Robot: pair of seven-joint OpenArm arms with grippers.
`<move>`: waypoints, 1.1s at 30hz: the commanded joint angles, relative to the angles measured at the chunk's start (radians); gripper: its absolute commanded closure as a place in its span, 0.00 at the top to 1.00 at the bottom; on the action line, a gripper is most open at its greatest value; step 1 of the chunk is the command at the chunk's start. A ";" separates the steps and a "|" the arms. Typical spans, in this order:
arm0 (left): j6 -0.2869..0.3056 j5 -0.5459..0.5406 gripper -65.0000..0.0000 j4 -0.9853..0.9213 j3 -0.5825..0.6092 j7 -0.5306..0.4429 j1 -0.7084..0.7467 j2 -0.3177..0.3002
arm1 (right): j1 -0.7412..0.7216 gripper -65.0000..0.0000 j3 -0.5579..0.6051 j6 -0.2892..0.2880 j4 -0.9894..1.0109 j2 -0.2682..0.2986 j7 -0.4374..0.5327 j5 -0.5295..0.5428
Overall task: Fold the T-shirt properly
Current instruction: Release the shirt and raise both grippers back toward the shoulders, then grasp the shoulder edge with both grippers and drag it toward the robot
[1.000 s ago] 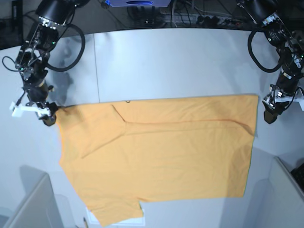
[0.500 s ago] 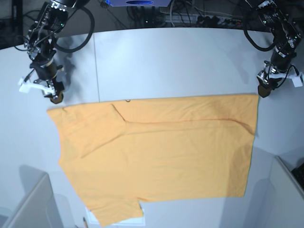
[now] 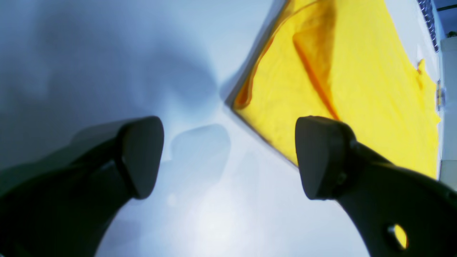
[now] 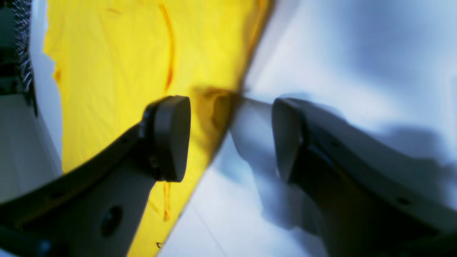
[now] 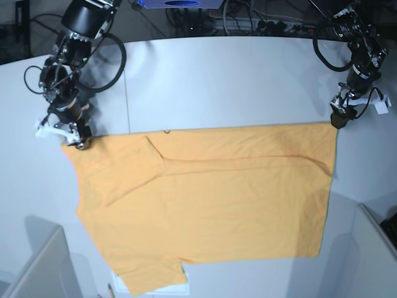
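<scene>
Fingers on both arms stand wide apart and hold nothing. The T-shirt (image 5: 205, 198) lies flat in the middle of the white table (image 5: 223, 81), reaching toward its near edge. The left gripper (image 3: 228, 157) hangs over bare table just beside one far corner of the shirt, not touching it. The right gripper (image 4: 230, 139) sits over the other far corner, with one finger (image 4: 171, 137) above the cloth and the other above the table.
</scene>
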State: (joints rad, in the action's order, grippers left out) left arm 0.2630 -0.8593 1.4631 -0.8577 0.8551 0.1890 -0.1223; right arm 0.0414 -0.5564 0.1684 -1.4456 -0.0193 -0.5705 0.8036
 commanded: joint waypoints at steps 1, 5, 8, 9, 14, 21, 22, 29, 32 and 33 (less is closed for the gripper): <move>0.006 -0.008 0.86 0.009 -0.002 -0.006 -0.007 -0.015 | -0.011 0.57 -0.001 -0.003 -0.004 0.009 0.005 0.000; 0.006 -0.008 0.86 -0.028 -0.001 -0.006 -0.010 -0.017 | -0.047 0.57 -0.001 -0.003 0.046 0.009 0.019 0.000; 0.006 -0.008 0.86 -0.029 0.039 -0.006 -0.029 -0.014 | -0.070 0.57 -0.001 -0.003 0.092 0.035 0.065 0.000; 0.006 -0.008 0.86 -0.031 0.055 -0.006 -0.027 -0.014 | -0.079 0.57 -0.001 -0.003 0.108 0.042 0.070 0.000; 0.005 -0.008 0.86 -0.115 0.064 -0.007 -0.064 -0.010 | -0.114 0.57 -0.001 -0.003 0.200 0.074 0.076 0.000; 0.005 -0.008 0.85 -0.160 0.038 -0.007 -0.084 -0.012 | -0.128 0.57 0.003 -0.003 0.237 0.074 0.076 0.000; 0.005 -0.008 0.85 -0.161 0.038 -0.007 -0.092 -0.012 | -0.130 0.57 0.003 -0.003 0.237 0.074 0.076 -0.002; 0.005 -0.008 0.78 -0.206 0.084 -0.007 -0.116 -0.012 | -0.145 0.56 0.000 -0.003 0.237 0.074 0.077 -0.002; 0.005 -0.008 0.49 -0.227 0.085 -0.007 -0.116 -0.012 | -0.140 0.46 0.003 -0.003 0.237 0.074 0.077 -0.002; 0.005 -0.008 0.37 -0.230 0.085 -0.007 -0.116 -0.014 | -0.139 0.39 0.005 -0.003 0.237 0.074 0.077 -0.002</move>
State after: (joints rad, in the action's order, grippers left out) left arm 0.2901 -0.9104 1.2358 -0.7769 0.8005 0.0647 -0.1360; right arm -0.0975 -0.5564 0.1425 -1.2083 0.0517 -0.4629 0.8078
